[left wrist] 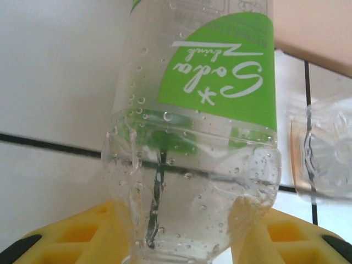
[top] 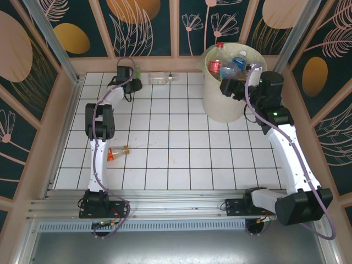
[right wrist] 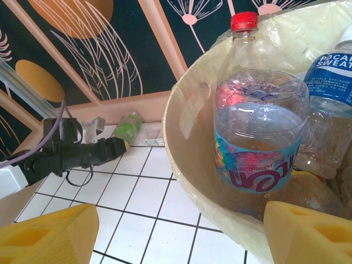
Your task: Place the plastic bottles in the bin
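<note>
- Left gripper (left wrist: 181,245): clamped on one end of a clear, green-labelled plastic bottle (left wrist: 203,110), whose long axis points away.
- Round cream-white bin (top: 220,104): well apart, to that gripper's right.
- Right gripper (right wrist: 176,236): jaws apart at the bin.

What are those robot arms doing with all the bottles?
They are tidying plastic bottles into the bin. The left gripper is shut on a green-labelled bottle at the far side of the table. The right gripper hangs open at the bin, which holds several of them. A clear bottle and an orange bottle lie loose on the table.
</note>
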Available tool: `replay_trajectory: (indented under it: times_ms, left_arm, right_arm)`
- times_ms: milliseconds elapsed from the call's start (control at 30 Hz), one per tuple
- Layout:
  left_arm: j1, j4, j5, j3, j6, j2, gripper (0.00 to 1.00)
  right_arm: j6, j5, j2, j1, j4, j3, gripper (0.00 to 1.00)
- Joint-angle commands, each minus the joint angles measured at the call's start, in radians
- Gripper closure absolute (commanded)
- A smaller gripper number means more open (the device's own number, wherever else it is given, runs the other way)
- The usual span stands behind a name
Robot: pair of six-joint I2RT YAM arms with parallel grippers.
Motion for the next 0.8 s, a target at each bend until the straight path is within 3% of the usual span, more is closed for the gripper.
replay_trajectory:
  times_ms: [0,267,433,633,767]
  left_arm:
    - [0.005,0.022,0.012,-0.146,-0.045,-0.114,0.55]
    - [-0.013,0.187,0.036,-0.597,-0.121,-0.417,0.55]
    - [-0.057,0.302,0.087,-0.827,-0.143,-0.592,0.55]
    - [-0.129,0.374,0.135,-0.966,-0.170,-0.773,0.53]
    - [-0.165,0.405,0.166,-1.028,-0.202,-0.851,0.53]
  right_arm:
    - [0.019,-0.006,-0.022,0.010,0.011,-0.020,0.21]
    - [0.062,-0.104,0.005,0.033,0.066,-0.073,0.20]
    - [0.141,-0.115,0.050,0.127,0.136,-0.114,0.20]
    - [0.346,-0.198,0.125,0.215,0.346,-0.196,0.19]
    - [0.441,-0.162,0.201,0.278,0.453,-0.204,0.15]
